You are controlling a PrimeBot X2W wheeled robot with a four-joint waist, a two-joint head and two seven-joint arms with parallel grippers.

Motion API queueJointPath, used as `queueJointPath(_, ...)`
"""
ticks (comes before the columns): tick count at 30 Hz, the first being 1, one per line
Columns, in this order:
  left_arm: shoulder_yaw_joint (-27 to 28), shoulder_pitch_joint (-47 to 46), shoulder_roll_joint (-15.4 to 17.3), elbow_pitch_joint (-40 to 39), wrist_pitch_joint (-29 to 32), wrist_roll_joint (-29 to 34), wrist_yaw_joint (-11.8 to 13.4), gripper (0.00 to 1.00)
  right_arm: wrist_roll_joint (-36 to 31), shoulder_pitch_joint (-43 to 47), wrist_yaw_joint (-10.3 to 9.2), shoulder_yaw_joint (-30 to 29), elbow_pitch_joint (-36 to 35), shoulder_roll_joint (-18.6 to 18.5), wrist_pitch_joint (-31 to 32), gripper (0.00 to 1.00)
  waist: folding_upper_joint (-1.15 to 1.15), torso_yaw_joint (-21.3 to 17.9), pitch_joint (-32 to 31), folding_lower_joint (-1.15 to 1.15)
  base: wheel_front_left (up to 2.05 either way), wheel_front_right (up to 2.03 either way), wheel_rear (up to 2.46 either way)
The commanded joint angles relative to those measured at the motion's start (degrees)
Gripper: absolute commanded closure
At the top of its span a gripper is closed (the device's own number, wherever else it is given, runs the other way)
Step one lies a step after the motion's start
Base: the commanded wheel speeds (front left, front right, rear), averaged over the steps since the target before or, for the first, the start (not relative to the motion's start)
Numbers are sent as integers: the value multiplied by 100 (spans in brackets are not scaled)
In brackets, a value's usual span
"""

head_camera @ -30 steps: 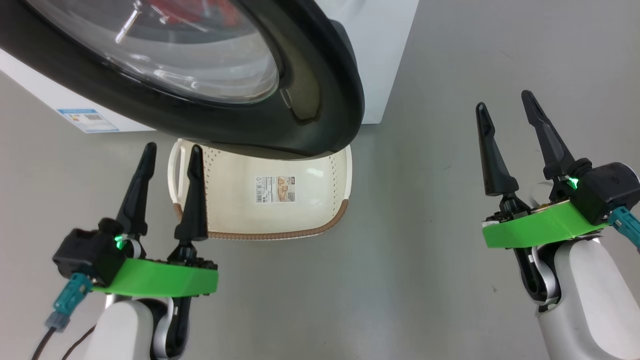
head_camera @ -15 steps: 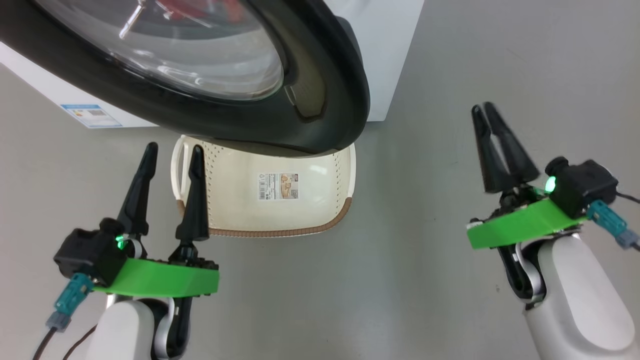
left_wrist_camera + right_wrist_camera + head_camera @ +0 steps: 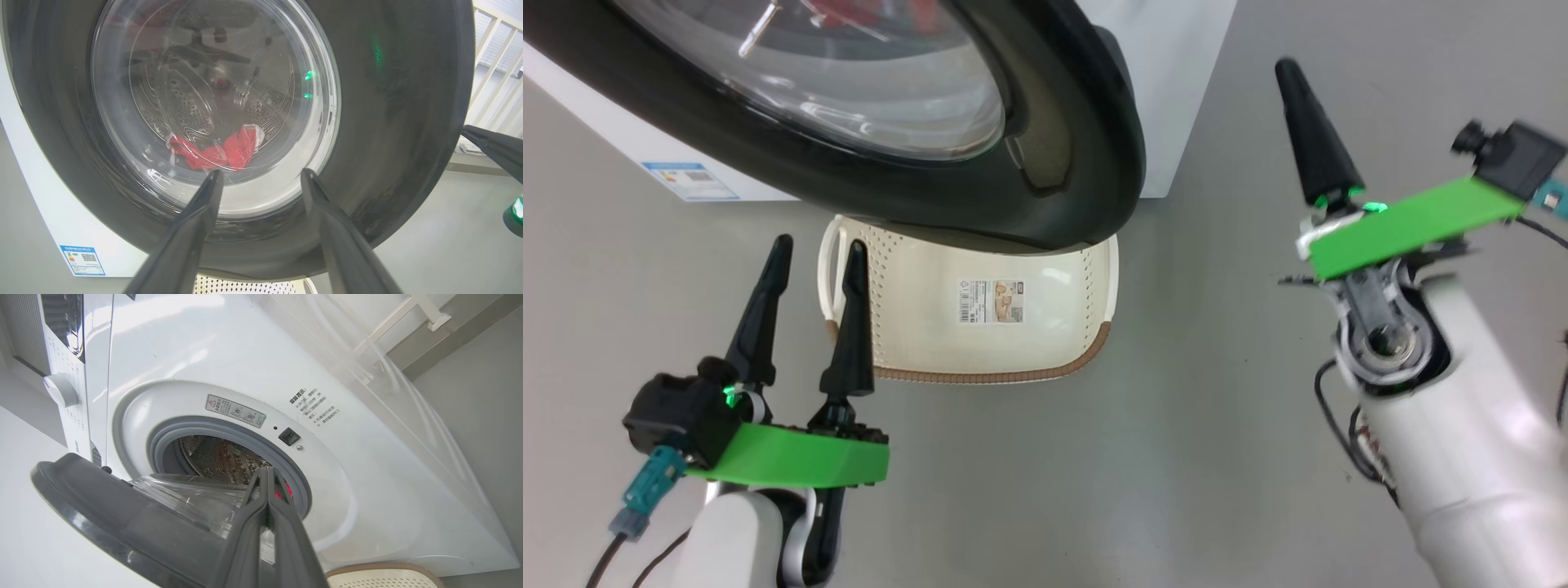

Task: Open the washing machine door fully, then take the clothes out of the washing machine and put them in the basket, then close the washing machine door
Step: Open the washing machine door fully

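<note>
While one basket (image 3: 980, 377) sits under one door (image 3: 1086, 155), left tool (image 3: 818, 243) gapes, right tool (image 3: 1290, 73) is pressed together.

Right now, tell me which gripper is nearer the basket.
Left. The left gripper hovers beside the basket, at its left handle; the right gripper, shut, is well off to its right.

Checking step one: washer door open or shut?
Open, partway: the washing machine door stands swung off the grey rubber ring, its glass overlapping the opening.
</note>
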Motion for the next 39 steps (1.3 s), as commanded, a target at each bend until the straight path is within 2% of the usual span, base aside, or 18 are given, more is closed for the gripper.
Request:
queueJointPath(1, 157, 57, 77, -128, -28, 77, -2, 0, 324, -134, 36, 85, -144, 32, 134, 100, 0, 26, 13, 0, 0, 0, 0)
queueJointPath(4, 153, 65, 76, -138, -28, 66, -14, 0, 1342, -365, 36, 8, -69, -9, 727, 100, 0, 73, 16, 0, 0, 0, 0)
queueJointPath(9, 134, 84, 75, -142, -28, 50, -16, 0, 2681, -749, 36, -164, 211, -2, 1909, 100, 0, 131, 9, 0, 0, 0, 0)
queueJointPath(17, 137, 76, 74, -148, -28, 49, -6, 0, 3940, -1378, 36, -224, 959, 92, 3455, 100, 0, 156, 47, 0, 0, 0, 0)
queueJointPath(22, 143, 71, 80, -149, -28, 84, 13, 0, 4399, -1804, 36, -104, 1503, 131, 4293, 100, 0, 170, 61, 0, 0, 0, 0)
queueJointPath(25, 151, 73, 84, -149, -28, 87, 15, 0, 4383, -1926, 36, 5, 1621, 119, 4584, 100, 0, 179, 65, 0, 0, 0, 0)
queueJointPath(39, 171, 53, 88, -108, -28, 70, 16, 0, 4189, -1887, 36, 140, 1701, 146, 4915, 100, 0, 182, 56, 0, 0, 0, 0)
